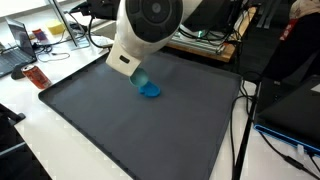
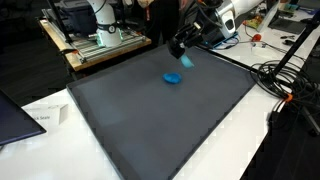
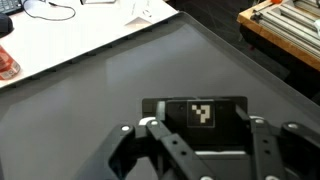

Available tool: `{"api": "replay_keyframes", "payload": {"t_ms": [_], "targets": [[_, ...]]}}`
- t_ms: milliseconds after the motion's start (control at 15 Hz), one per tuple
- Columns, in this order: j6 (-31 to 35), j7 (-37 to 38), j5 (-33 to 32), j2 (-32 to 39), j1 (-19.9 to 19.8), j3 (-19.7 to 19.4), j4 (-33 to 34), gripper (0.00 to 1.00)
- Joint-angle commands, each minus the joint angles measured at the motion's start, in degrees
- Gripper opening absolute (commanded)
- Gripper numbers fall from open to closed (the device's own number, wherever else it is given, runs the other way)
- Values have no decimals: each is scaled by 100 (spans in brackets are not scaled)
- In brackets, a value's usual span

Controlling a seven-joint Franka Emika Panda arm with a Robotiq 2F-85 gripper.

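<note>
Partly open black gripper [image 2: 187,52] hangs near rounded blue lump [image 1: 149,90] on smooth mat [image 1: 120,130].

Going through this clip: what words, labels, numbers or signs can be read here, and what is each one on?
No text can be read.
Square marker on the gripper, wrist view: a black-and-white block pattern, no letters or digits.
Sheet of paper beside the mat, in an exterior view: print too small to read.
Red container on the white table: any label is too blurred to read.
</note>
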Motion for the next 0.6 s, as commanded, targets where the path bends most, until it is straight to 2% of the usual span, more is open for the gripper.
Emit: {"api": "replay_keyframes", "payload": {"t_ms": [0,533], "targets": [[133,56,162,-312,-64,-14,-316,35],[332,410,1408,-783,-402,45,-474,35]]}}
